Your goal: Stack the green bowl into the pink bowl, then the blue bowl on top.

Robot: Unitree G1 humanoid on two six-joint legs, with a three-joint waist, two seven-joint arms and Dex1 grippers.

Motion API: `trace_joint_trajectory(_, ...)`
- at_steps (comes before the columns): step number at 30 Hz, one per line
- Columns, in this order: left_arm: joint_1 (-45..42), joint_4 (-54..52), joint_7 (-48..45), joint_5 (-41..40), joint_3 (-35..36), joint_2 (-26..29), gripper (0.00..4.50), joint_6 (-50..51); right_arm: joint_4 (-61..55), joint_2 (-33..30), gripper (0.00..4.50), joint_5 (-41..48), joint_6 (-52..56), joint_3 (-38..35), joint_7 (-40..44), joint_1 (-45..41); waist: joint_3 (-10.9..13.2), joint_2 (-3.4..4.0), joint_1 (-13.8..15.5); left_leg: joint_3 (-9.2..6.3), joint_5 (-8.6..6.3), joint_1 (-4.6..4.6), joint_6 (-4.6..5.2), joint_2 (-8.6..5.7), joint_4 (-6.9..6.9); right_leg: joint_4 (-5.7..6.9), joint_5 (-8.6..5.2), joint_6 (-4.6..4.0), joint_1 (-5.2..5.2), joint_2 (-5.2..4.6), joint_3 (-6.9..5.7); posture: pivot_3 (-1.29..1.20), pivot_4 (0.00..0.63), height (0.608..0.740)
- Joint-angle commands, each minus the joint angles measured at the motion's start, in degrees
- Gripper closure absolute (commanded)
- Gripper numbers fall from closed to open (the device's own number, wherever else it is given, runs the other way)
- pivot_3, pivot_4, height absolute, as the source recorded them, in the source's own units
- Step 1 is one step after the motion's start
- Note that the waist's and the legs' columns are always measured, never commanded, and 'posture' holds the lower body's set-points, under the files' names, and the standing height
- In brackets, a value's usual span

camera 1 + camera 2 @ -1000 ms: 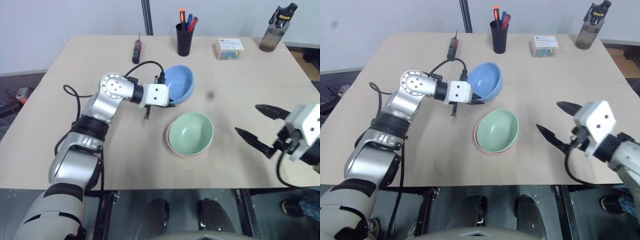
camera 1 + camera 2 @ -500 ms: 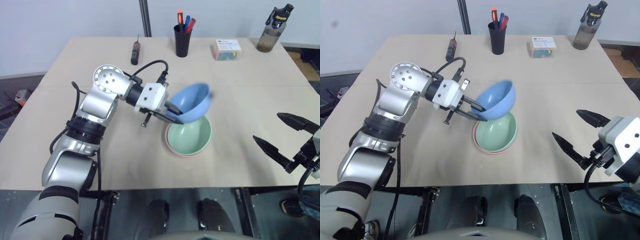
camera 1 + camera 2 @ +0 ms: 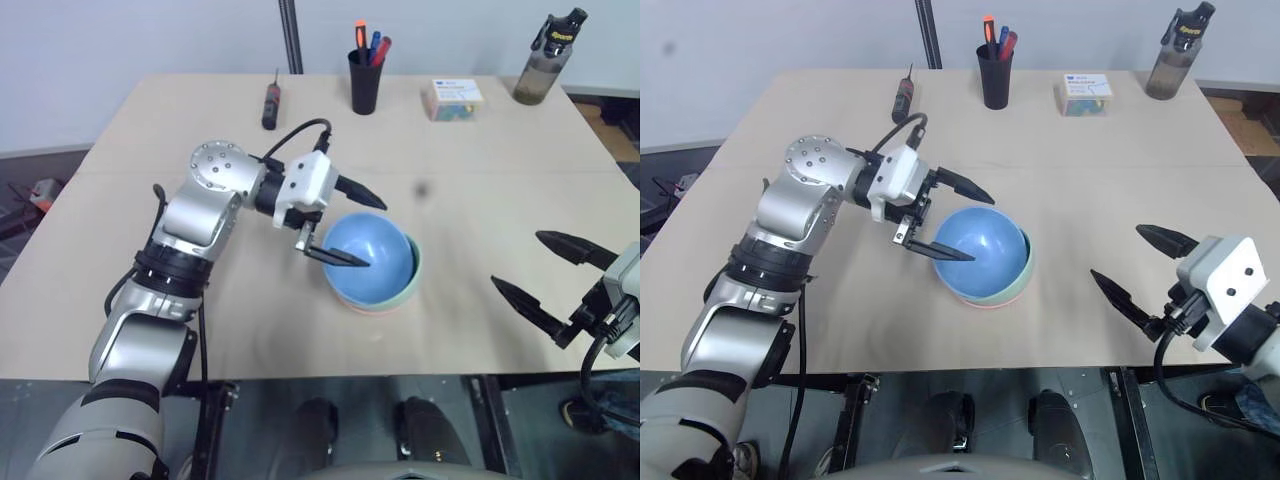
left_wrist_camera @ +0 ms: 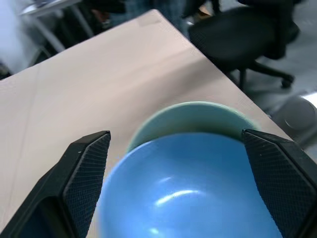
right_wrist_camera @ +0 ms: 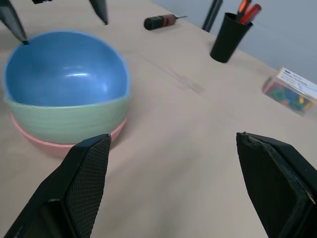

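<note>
The blue bowl (image 3: pixel 372 258) sits nested in the green bowl (image 5: pixel 64 119), which rests inside the pink bowl (image 5: pixel 48 144), all stacked at the table's middle front. My left gripper (image 3: pixel 376 235) hovers open just over the stack's left rim. One finger is behind the blue bowl and the other is over its near-left edge, and neither grips it. In the left wrist view the blue bowl (image 4: pixel 198 191) lies between the spread fingers (image 4: pixel 84 173). My right gripper (image 3: pixel 518 260) stands open to the right of the stack, well apart and holding nothing.
Along the table's back edge stand a black pen cup (image 3: pixel 365 80), a screwdriver (image 3: pixel 271 100), a small box (image 3: pixel 457 98) and a bottle (image 3: pixel 545 60). An office chair (image 4: pixel 247 34) stands beyond the table's edge.
My left gripper carried the blue bowl from behind the stack down onto the green bowl, then opened and let it go. The bowl now rests in the stack.
</note>
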Motion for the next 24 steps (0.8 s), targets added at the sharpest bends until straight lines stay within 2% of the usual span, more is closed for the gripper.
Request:
trace_joint_trajectory(1,-0.2,-1.89,4.21,-0.52,3.51,-0.32,0.02,3.3,-0.41,-0.9,0.26,-0.17,-0.52,0.86,-0.78,-0.8,0.0,0.0,0.12,-0.01,0.0,-0.01,0.0,0.0,0.0,0.0,0.0,0.0,0.0,0.0,-0.01,0.0,0.15,0.74)
trace_joint_trajectory(9,1.38,1.65,13.93,-1.82,8.95,-3.45,0.02,9.47,2.69,-2.0,0.26,-0.92,-0.66,3.75,-1.06,-3.21,0.0,-0.01,0.08,-0.02,0.0,-0.01,0.0,0.0,0.02,-0.01,0.0,0.0,0.0,-0.01,-0.02,0.0,0.15,0.74)
trace_joint_trajectory(12,3.19,4.09,22.08,-2.35,14.77,-8.51,0.02,3.54,6.41,-1.17,0.26,-0.78,-2.72,4.48,0.33,-4.67,0.0,-0.01,0.17,-0.03,0.01,-0.01,-0.01,0.0,0.04,-0.01,0.0,0.0,0.01,-0.02,-0.03,0.0,0.15,0.74)
trace_joint_trajectory(14,5.38,1.94,24.41,-2.49,15.93,-7.18,0.02,9.03,9.76,-1.86,0.26,-2.8,-4.52,4.37,2.15,-4.46,0.0,-0.01,0.05,-0.03,0.01,-0.02,-0.01,0.0,0.03,-0.02,0.0,0.0,0.01,-0.04,-0.02,0.0,0.15,0.74)
trace_joint_trajectory(18,12.99,-3.71,25.76,-0.24,17.08,-3.74,0.02,7.34,13.82,-2.9,0.26,-3.22,-5.89,2.29,6.07,-3.09,-0.02,0.02,-0.24,0.01,0.01,0.0,-0.02,0.02,-0.03,-0.01,0.0,0.0,-0.04,-0.02,0.03,0.0,0.15,0.74)
trace_joint_trajectory(24,29.73,-16.44,23.35,-5.16,23.72,5.37,0.02,13.04,19.44,-5.77,0.26,-0.76,-7.32,-5.06,16.67,1.5,-0.01,0.01,0.05,0.04,0.0,0.01,-0.01,0.2,-0.07,-0.06,0.0,-0.01,-0.03,-0.04,0.05,0.0,0.15,0.74)
